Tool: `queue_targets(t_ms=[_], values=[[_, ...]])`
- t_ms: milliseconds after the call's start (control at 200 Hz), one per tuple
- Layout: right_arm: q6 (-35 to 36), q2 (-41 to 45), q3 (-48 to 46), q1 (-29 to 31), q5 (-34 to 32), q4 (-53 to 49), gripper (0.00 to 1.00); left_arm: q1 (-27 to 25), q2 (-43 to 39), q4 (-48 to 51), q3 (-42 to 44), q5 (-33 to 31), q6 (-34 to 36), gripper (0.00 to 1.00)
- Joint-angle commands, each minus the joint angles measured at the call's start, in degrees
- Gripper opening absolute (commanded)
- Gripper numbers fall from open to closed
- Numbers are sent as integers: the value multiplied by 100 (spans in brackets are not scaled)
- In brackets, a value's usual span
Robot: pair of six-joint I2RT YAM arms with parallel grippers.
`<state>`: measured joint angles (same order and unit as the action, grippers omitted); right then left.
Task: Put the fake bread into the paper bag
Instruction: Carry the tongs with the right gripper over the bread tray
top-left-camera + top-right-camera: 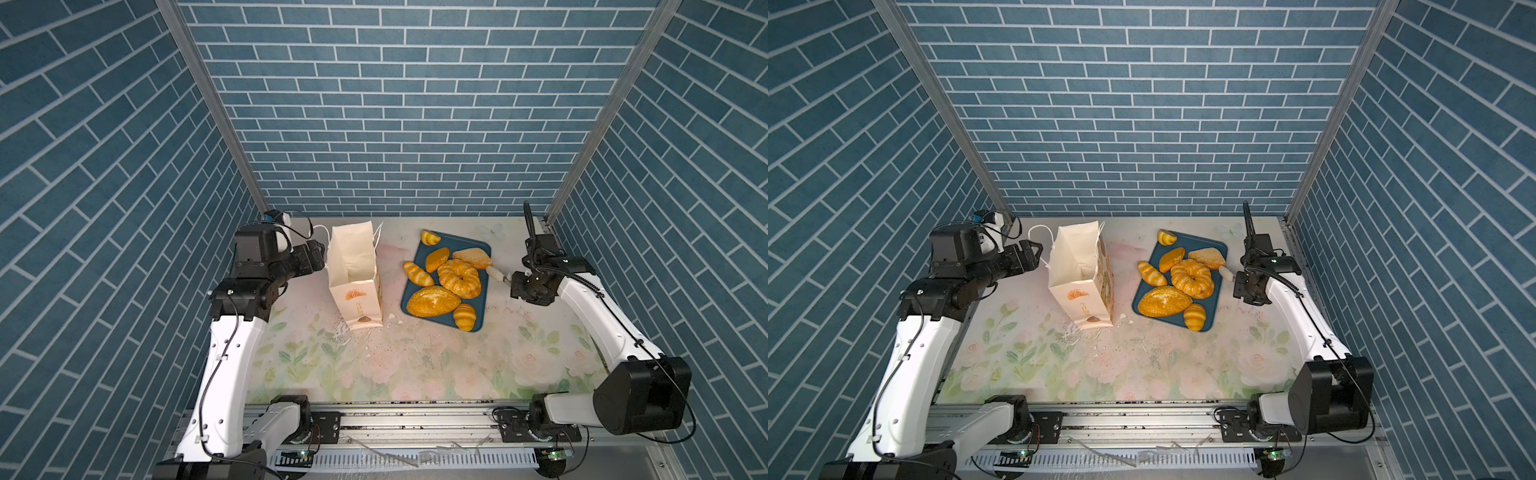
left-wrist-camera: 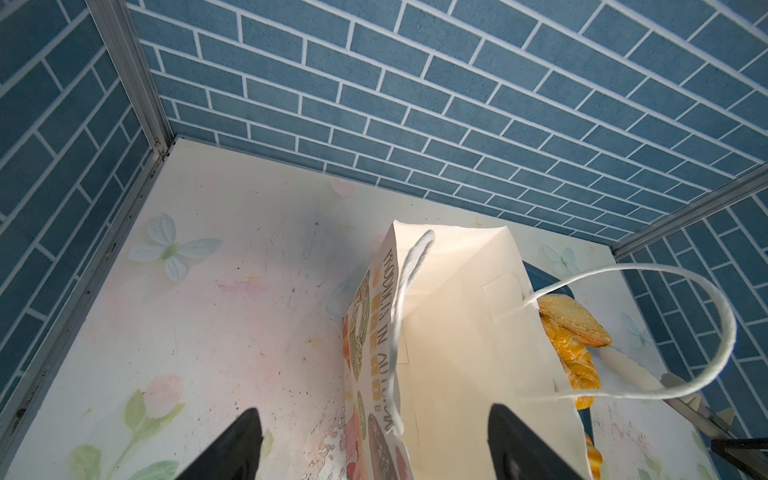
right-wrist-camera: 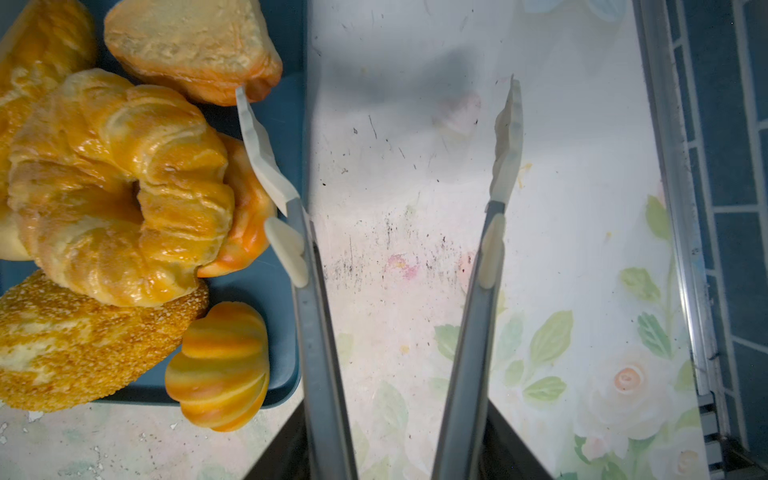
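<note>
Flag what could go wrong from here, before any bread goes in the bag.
The tall cream paper bag stands unheld near the open left gripper; a nudge may tip it.
Its white cord handle loops toward the dark blue tray and could snag the grey metal tongs in the right gripper.
The glossy twisted ring pastry lies piled on other buns and may slip or drag them.
</note>
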<state>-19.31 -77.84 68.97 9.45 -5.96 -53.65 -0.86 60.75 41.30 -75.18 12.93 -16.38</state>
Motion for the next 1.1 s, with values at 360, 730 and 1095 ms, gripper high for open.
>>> queue_targets(t_ms=[360, 730, 1095], values=[[535, 473, 1006, 93, -626, -1033, 55, 18, -78, 18, -98, 157, -103, 87], [1151, 334, 1760, 438, 151, -725, 52, 16, -98, 101, -98, 52, -60, 87], [1581, -616, 2570, 1060, 244, -373, 51, 16, -274, 387, -146, -213, 71, 87]])
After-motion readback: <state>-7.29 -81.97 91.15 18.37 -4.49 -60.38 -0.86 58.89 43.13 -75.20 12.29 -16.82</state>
